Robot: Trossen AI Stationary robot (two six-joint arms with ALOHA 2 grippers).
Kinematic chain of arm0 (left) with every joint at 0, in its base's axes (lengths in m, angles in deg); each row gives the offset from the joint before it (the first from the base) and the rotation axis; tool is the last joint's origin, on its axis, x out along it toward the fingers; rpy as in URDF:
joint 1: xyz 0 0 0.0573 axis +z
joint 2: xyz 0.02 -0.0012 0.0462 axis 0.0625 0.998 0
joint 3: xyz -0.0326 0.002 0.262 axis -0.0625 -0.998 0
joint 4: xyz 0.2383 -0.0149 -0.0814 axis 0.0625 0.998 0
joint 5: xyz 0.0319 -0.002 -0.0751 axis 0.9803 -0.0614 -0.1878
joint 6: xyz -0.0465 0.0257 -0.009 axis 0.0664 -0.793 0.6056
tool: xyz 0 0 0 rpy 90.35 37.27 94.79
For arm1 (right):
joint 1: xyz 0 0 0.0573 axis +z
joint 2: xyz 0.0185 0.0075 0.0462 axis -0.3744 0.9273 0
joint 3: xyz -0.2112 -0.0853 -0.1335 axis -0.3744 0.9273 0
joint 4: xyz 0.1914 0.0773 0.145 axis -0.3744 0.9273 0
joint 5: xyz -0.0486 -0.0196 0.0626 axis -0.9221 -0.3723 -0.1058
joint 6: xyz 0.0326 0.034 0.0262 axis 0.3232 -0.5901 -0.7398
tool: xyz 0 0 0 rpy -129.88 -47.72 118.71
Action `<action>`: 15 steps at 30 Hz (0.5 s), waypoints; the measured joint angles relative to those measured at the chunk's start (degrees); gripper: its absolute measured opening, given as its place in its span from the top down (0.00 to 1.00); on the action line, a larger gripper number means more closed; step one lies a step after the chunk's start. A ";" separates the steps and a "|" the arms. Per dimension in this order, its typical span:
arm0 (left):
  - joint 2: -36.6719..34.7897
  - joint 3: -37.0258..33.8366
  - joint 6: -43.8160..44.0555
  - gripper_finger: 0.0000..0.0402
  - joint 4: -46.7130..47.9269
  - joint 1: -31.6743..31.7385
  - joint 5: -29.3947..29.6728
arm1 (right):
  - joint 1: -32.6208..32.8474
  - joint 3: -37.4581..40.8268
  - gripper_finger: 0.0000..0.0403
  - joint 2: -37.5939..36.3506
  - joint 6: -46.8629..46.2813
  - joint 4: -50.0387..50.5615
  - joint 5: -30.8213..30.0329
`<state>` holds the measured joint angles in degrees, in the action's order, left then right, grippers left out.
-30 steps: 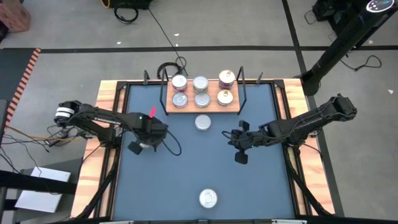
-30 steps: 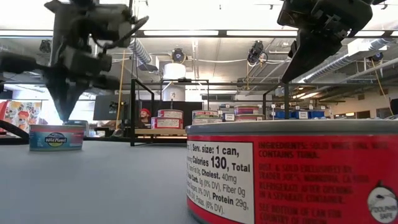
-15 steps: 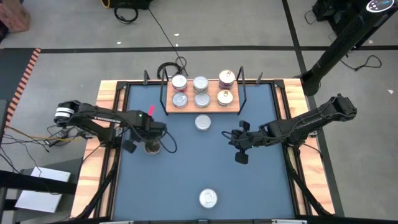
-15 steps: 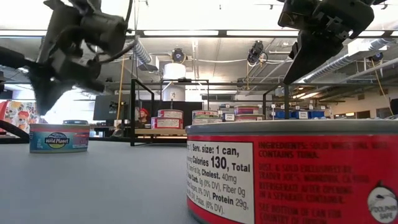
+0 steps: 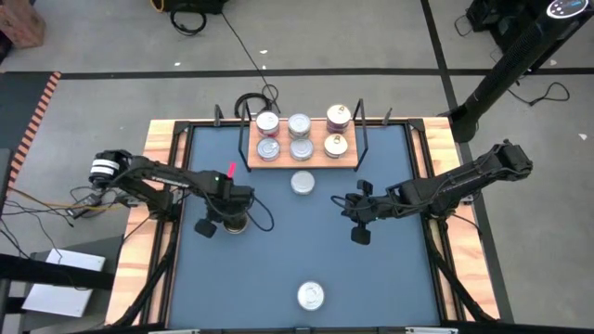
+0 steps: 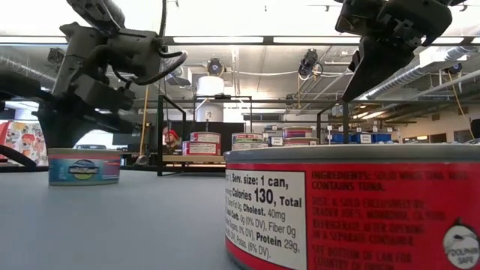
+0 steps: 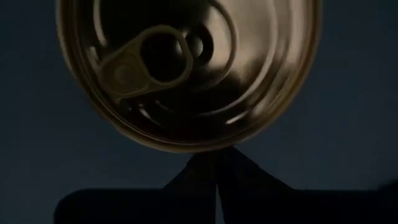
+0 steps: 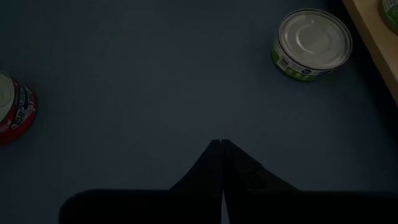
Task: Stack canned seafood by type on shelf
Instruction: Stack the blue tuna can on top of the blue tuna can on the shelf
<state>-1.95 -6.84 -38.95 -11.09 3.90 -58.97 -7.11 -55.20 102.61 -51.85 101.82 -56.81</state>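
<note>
**Cans of seafood: six on the shelf, three loose on the tabletop**

The cans are short round tins with shiny lids. Six stand on the shelf (image 5: 303,159), a pale wooden board with thin black wire uprights at its ends, set against the far edge of the blue tabletop (image 5: 278,269). At the shelf's left end are two silver-lidded cans (image 5: 267,123) with red sides, one behind the other; next to them is a second pair with plain silver lids (image 5: 299,125); towards the right end stand two gold-lidded cans (image 5: 337,116), a little apart from the rest.

Three cans are off the shelf. A silver-lidded can (image 5: 303,183) with a green and white side label sits just in front of the shelf's middle. A red-labelled can (image 5: 310,296) with a silver lid stands near the middle of the near edge; in the low view its printed nutrition panel fills the foreground. A third can (image 6: 83,166), with a blue and pale label and a gold pull-ring lid, stands in the left half of the tabletop.

The left gripper (image 5: 232,221) is down beside this third can, jaws clenched and empty, their tips meeting at the rim of the lid in the left wrist view. The right gripper (image 5: 356,206) hovers over bare tabletop in the right half, jaws likewise pressed together and holding nothing.
</note>
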 joint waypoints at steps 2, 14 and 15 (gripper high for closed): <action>1.29 0.00 0.64 0.99 -2.41 -0.63 -0.25 | 0.00 0.00 0.98 0.00 -0.08 0.00 0.02; 6.62 2.03 6.58 0.99 -19.16 -4.74 -0.40 | 0.00 0.00 0.98 0.00 -0.22 0.07 0.77; 6.65 2.18 7.24 0.99 -20.97 -4.87 -0.43 | 0.00 0.00 0.98 0.00 -0.22 0.05 0.77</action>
<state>4.69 -4.67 -31.71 -32.06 -0.97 -59.40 -7.11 -55.20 102.61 -52.06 101.87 -56.04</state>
